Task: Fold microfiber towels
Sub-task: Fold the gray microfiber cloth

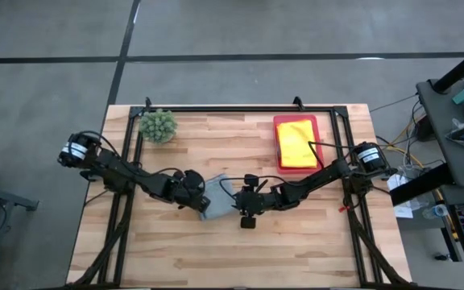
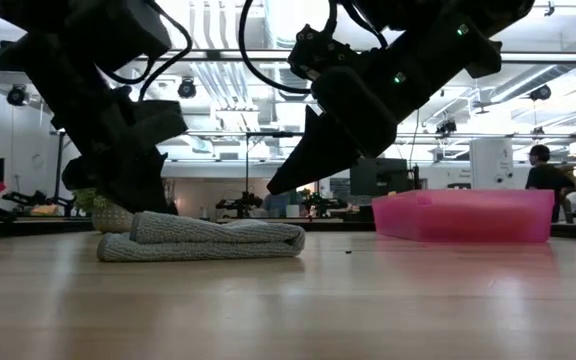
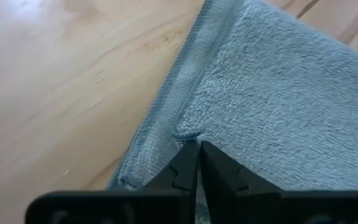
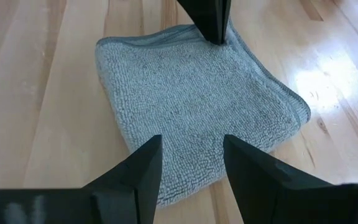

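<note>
Folding the grey towel (image 1: 220, 196), mid-worktop (image 1: 296, 250), already doubled over once.
Left gripper (image 3: 199, 163) fingers pinched together on its edge, right gripper (image 4: 191, 168) fingers apart above; yellow towel (image 1: 294, 141) already sits in the pink tray (image 1: 278, 122).

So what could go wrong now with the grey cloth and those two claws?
The left gripper is shut on the edge of the grey towel. If it lifts, the pinch may slip off the thin hem, or the folded layers could fall open. The right gripper hangs open just above the towel's other side and might bump it crooked. The yellow towel in the pink tray looks safely out of the way.
</note>
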